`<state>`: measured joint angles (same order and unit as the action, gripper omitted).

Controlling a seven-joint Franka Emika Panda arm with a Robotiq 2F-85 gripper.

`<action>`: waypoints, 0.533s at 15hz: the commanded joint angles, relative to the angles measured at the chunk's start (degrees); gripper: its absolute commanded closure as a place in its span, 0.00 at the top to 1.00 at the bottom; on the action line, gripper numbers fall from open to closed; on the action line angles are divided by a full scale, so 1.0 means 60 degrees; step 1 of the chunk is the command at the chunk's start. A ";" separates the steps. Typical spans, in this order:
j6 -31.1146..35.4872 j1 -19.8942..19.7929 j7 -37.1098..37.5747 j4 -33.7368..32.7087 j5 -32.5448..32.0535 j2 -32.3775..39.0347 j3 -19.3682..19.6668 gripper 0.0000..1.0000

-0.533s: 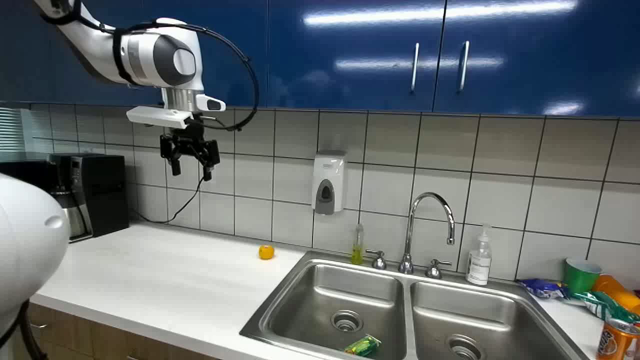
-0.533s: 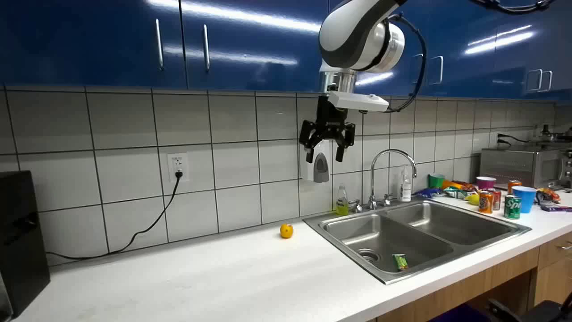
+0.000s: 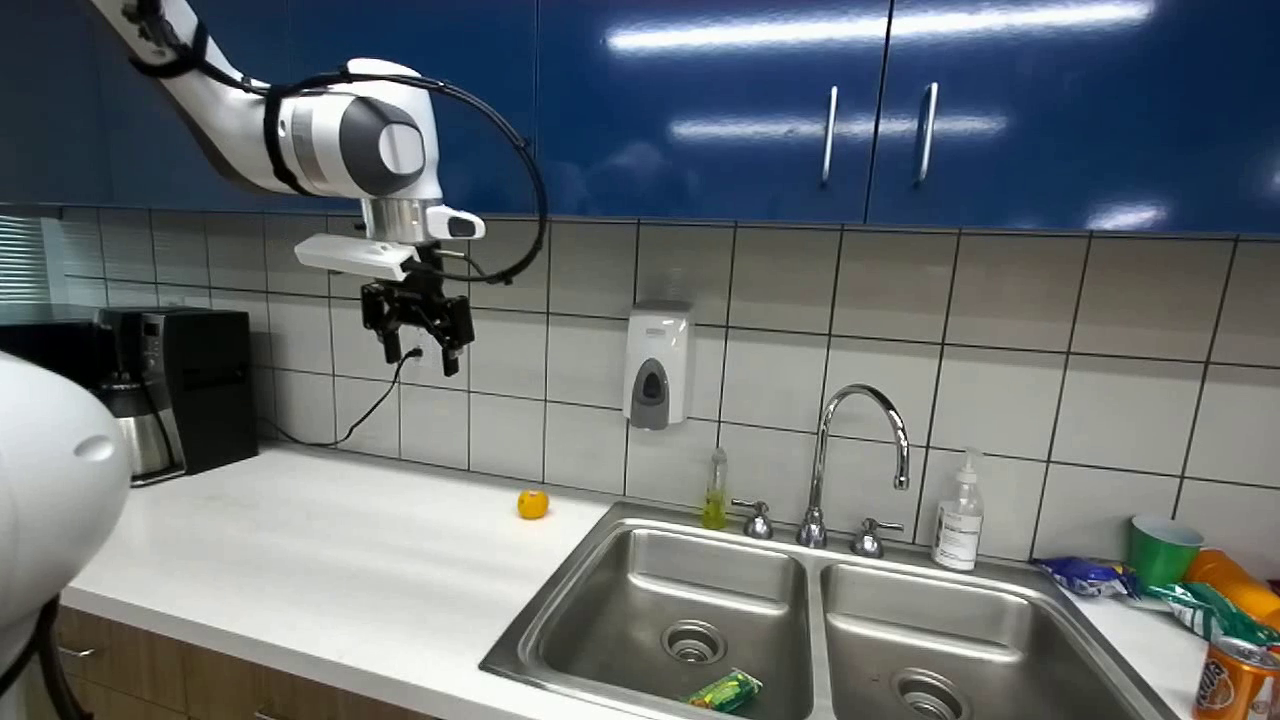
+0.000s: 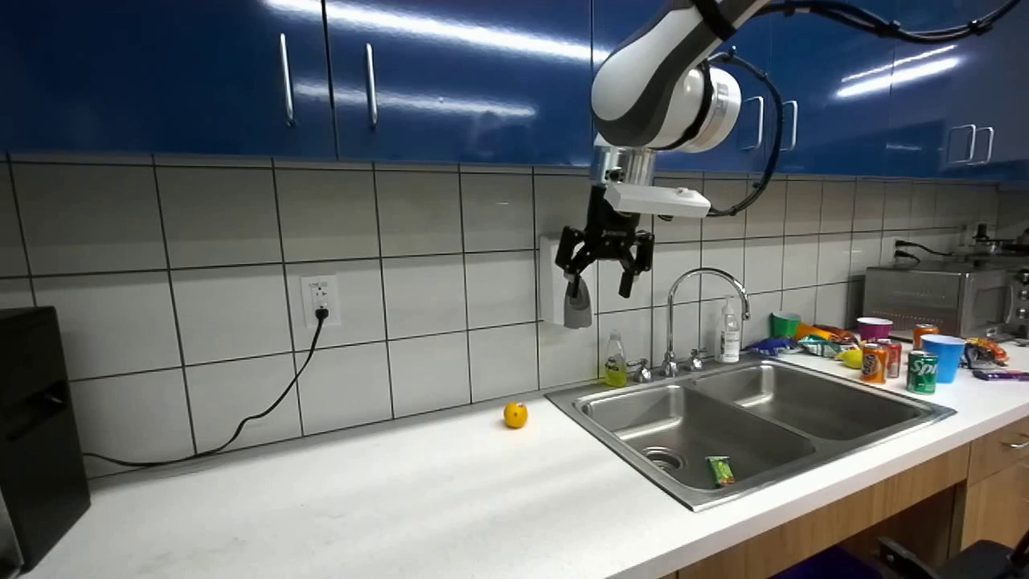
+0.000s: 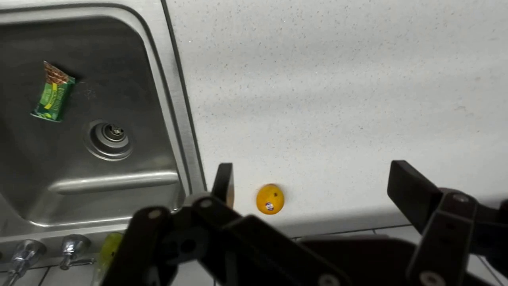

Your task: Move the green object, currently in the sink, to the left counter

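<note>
The green object is a small green wrapped packet with a brown end. It lies on the floor of the sink basin nearest the long white counter, in both exterior views point(image 3: 726, 691) point(image 4: 720, 470) and in the wrist view point(image 5: 54, 93), beside the drain. The steel sink point(image 4: 627, 452) has two basins. The left counter point(image 3: 330, 560) is the white surface beside it, also in the wrist view point(image 5: 337, 99). My gripper point(image 3: 421, 357) is open and empty, high above the counter, left of the sink. Its fingers show wide apart in the wrist view point(image 5: 311, 174).
An orange fruit point(image 3: 533, 504) sits on the counter near the sink's back corner. A tall faucet point(image 3: 820, 460) and bottles stand behind the basins. A soap dispenser point(image 3: 658, 365) hangs on the wall. A black coffee machine point(image 3: 190, 390) stands far left. Cans and cups point(image 4: 942, 356) stand right.
My gripper has moved right, toward the sink, and a little lower in both exterior views. It stays open. The green packet and the orange fruit have not moved.
</note>
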<state>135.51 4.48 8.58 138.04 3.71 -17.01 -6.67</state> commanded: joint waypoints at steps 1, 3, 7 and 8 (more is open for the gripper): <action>0.0760 -0.0623 0.0598 0.0520 -0.0490 -0.0108 0.0278 1.00; 0.1053 -0.0972 0.0799 0.0752 -0.0769 -0.0130 0.0459 1.00; 0.1187 -0.1637 0.1378 0.0999 -0.1551 -0.0180 0.0635 1.00; 0.1164 -0.1773 0.1493 0.1023 -0.1731 -0.0166 0.0681 1.00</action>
<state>141.80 -3.60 13.68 142.89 -3.18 -16.94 -2.45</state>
